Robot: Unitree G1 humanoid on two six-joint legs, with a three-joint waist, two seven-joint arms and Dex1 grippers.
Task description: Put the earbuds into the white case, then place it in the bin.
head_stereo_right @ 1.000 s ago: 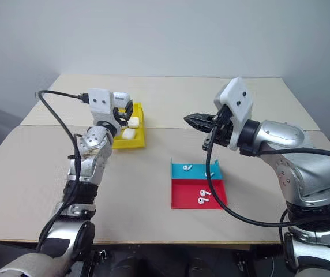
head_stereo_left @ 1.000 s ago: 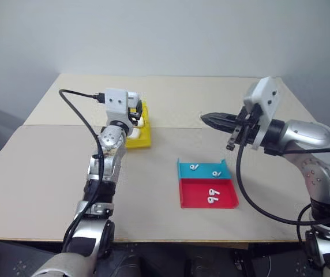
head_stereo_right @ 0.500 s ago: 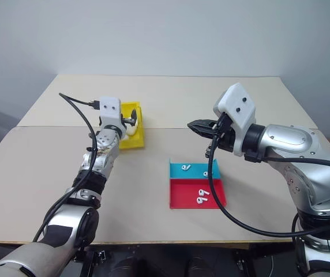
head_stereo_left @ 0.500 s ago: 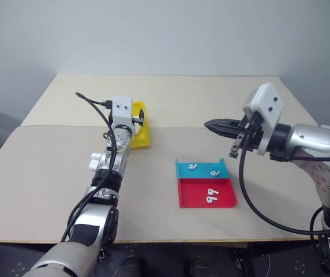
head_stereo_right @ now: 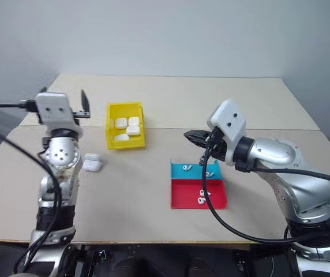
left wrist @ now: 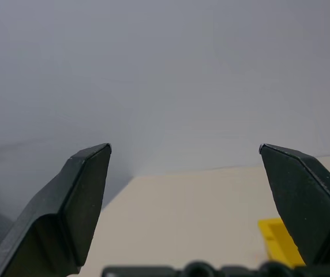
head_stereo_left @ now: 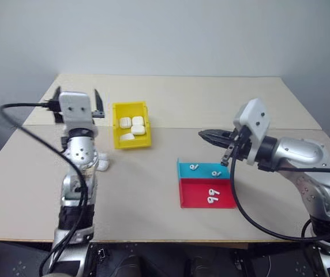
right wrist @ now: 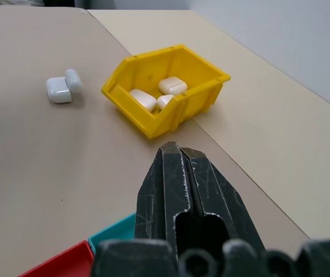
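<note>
Since four earbuds [head_stereo_left: 211, 195] lie loose in the red-and-teal tray [head_stereo_left: 221, 201] at lower centre of the left eye view, the coming move is judged to turn on which gripper is nearer them. Two earbuds are seen in the teal half and two touching in the red half, their stems mostly pointing toward the right of the frame. The right gripper [head_stereo_left: 202, 134] is clenched with nothing held, its tip poised just above and left of the tray's teal end, so the earbuds lie down and slightly right of it. The left gripper [head_stereo_left: 75, 99] is spread wide and empty, raised at upper left of the frame, well apart from the tray. A white case [head_stereo_left: 102, 164], lid flipped open, is seen on the table [head_stereo_left: 153, 219] just beside the left arm, at centre left of the frame. The yellow bin [head_stereo_left: 119, 139] stands above and right of that case, near it, with four cases already inside. The right gripper is thus nearer the earbuds, the left nearer the case and bin.
</note>
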